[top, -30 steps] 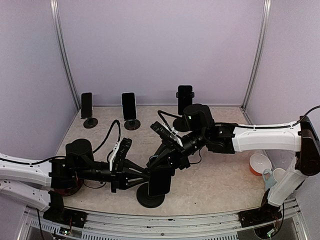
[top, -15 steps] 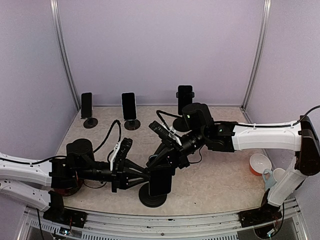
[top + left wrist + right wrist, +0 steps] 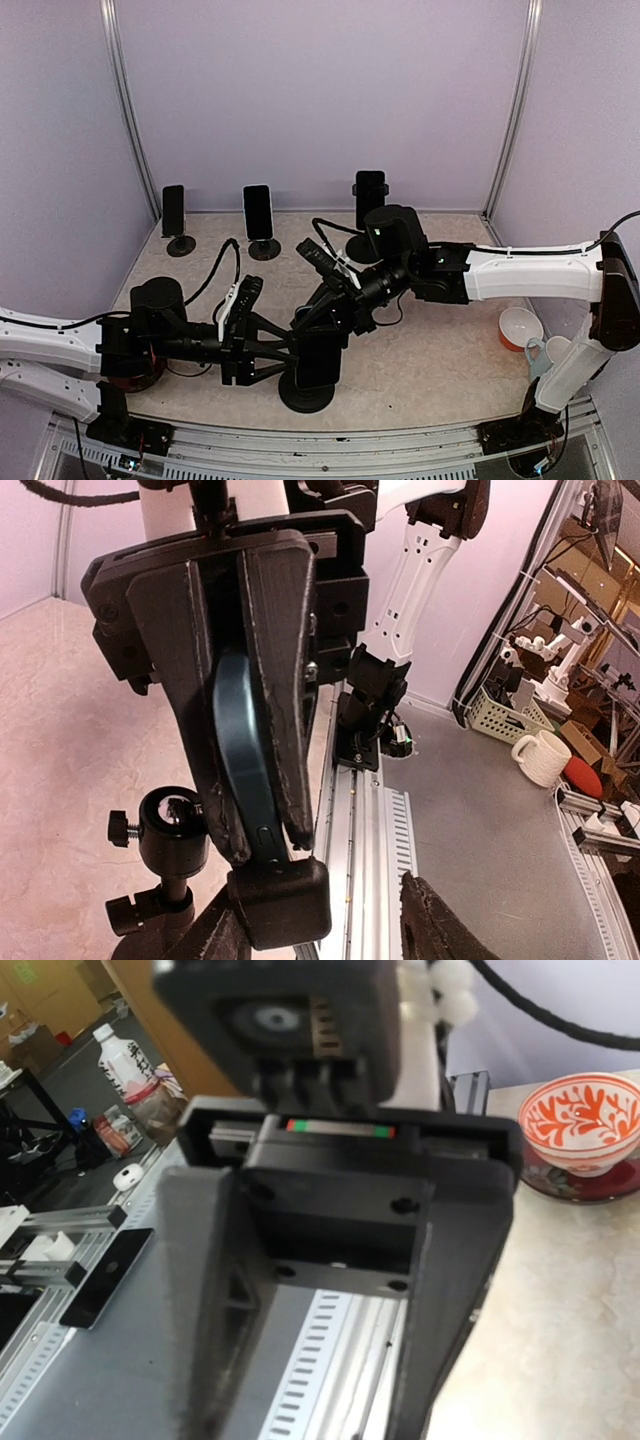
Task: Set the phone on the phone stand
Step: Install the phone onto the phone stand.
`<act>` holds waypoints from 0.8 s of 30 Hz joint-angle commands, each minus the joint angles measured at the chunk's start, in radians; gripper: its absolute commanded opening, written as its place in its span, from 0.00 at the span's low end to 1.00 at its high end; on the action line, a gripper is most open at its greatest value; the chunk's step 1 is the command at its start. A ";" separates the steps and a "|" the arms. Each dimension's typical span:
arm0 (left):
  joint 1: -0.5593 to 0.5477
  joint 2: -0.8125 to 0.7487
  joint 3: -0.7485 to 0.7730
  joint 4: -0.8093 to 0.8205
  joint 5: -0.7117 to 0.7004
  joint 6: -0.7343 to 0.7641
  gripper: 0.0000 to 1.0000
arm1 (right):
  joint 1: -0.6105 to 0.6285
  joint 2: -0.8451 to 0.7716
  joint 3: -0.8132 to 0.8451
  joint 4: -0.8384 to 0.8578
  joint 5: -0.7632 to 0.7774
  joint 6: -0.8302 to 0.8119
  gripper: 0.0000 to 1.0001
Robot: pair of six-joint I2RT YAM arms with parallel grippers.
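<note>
The right hand [image 3: 322, 333] is clamping the dark teal phone [image 3: 240, 750] between its closed fingers [image 3: 175, 680]. It is holding the phone upright and edge-on directly above the phone stand [image 3: 305, 398], whose round base is resting on the worktop [image 3: 440, 370]. The grip is sitting high on the phone's body, apparently to leave the lower part free to go into the stand's cradle [image 3: 280, 908]. The phone's side is in the cradle's jaw, but whether it is fully seated I cannot tell. The left hand [image 3: 288, 360] is reaching in from the stand's left. Its fingers are spread apart on either side of the cradle and are gripping nothing: one is lying just beside the cradle, the other well clear of it. It seems to be still opening.
</note>
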 commanded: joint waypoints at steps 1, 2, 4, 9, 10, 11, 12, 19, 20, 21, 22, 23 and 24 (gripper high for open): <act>-0.008 -0.027 0.000 0.033 0.036 0.004 0.55 | -0.034 0.038 -0.040 -0.143 0.137 0.027 0.00; -0.007 -0.029 -0.002 0.033 0.036 0.004 0.57 | -0.033 0.038 -0.039 -0.142 0.140 0.026 0.00; -0.007 -0.031 -0.005 0.035 0.036 0.004 0.64 | -0.031 0.036 -0.040 -0.140 0.149 0.022 0.00; -0.004 -0.035 -0.012 0.038 0.033 0.001 0.76 | -0.022 0.013 -0.055 -0.118 0.197 -0.011 0.00; -0.004 -0.035 -0.014 0.040 0.033 0.000 0.77 | -0.019 0.006 -0.059 -0.111 0.212 -0.018 0.00; -0.003 -0.035 -0.015 0.042 0.033 -0.002 0.78 | -0.016 0.000 -0.064 -0.103 0.227 -0.026 0.00; -0.004 -0.035 -0.016 0.044 0.033 -0.001 0.78 | -0.014 -0.005 -0.070 -0.096 0.234 -0.034 0.00; -0.002 -0.027 -0.019 0.055 0.036 -0.006 0.80 | 0.001 -0.004 -0.103 -0.025 0.196 -0.075 0.00; -0.002 -0.027 -0.019 0.055 0.036 -0.005 0.81 | 0.001 0.002 -0.098 -0.029 0.191 -0.080 0.00; -0.002 -0.027 -0.020 0.053 0.036 -0.005 0.81 | 0.002 0.009 -0.091 -0.035 0.188 -0.083 0.00; -0.002 -0.028 -0.019 0.053 0.035 -0.006 0.82 | 0.003 0.013 -0.087 -0.037 0.186 -0.084 0.00; -0.002 -0.029 -0.021 0.052 0.034 -0.007 0.83 | 0.003 0.014 -0.083 -0.039 0.185 -0.086 0.00; -0.002 -0.031 -0.022 0.050 0.031 -0.006 0.84 | 0.003 0.013 -0.079 -0.040 0.191 -0.086 0.00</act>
